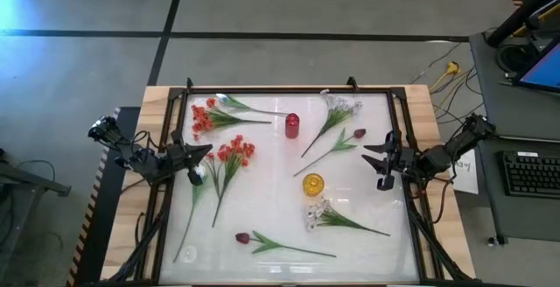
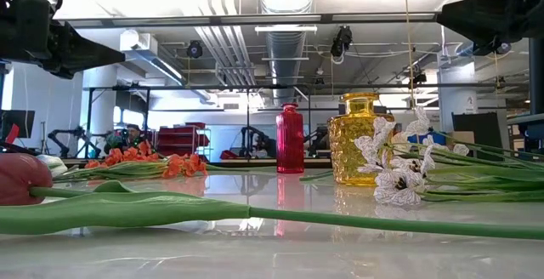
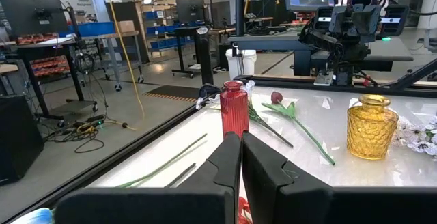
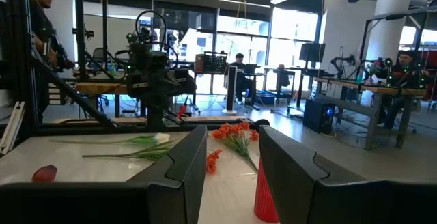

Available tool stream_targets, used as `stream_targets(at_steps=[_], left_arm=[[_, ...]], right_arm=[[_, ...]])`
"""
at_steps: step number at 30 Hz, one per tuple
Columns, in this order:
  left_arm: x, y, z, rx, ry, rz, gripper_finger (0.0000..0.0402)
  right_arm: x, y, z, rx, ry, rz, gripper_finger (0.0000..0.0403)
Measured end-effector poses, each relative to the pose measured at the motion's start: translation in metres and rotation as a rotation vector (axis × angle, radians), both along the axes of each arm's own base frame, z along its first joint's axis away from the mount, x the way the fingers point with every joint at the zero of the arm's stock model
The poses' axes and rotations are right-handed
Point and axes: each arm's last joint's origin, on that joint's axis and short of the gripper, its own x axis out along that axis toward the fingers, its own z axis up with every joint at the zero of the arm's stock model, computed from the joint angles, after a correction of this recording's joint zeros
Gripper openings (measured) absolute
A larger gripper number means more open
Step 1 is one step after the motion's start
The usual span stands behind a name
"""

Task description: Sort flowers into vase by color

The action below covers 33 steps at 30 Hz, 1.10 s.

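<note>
Bright overhead light — glare on glossy table [image 2: 280, 245], near stem blurred.

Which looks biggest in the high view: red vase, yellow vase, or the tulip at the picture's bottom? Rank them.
1. Tulip, stem included: by far the longest.
2-3. Red vase and yellow vase: much alike from above, so not ranked.

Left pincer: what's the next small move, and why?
Probably open the left pincer and lower it onto the stems of the red-orange flowers just beside it. Its fingers look shut, it holds nothing, and the red vase is still empty.
</note>
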Motion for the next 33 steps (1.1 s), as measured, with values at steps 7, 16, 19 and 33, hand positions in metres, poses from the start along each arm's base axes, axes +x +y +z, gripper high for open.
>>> stream_targets(at_steps=[7, 16, 19, 33], left_arm=[[-0.001, 0.001, 0.019, -0.358, -0.307, -0.023, 0.0], [-0.005, 0.004, 0.033, -0.642, -0.548, -0.06, 0.0], [-0.006, 0.004, 0.034, -0.631, -0.553, -0.043, 0.0], [-0.007, 0.007, 0.032, -0.496, -0.47, 0.112, 0.0]], right_arm=[[0.0, 0.002, 0.0, 0.232, -0.063, 0.101, 0.0128], [0.0, 0.0, 0.002, 0.62, -0.184, 0.163, 0.0128], [0.003, 0.005, 0.001, 0.619, -0.147, 0.261, 0.0128], [0.034, 0.029, -0.002, 0.826, 0.323, 0.304, 0.0127]])
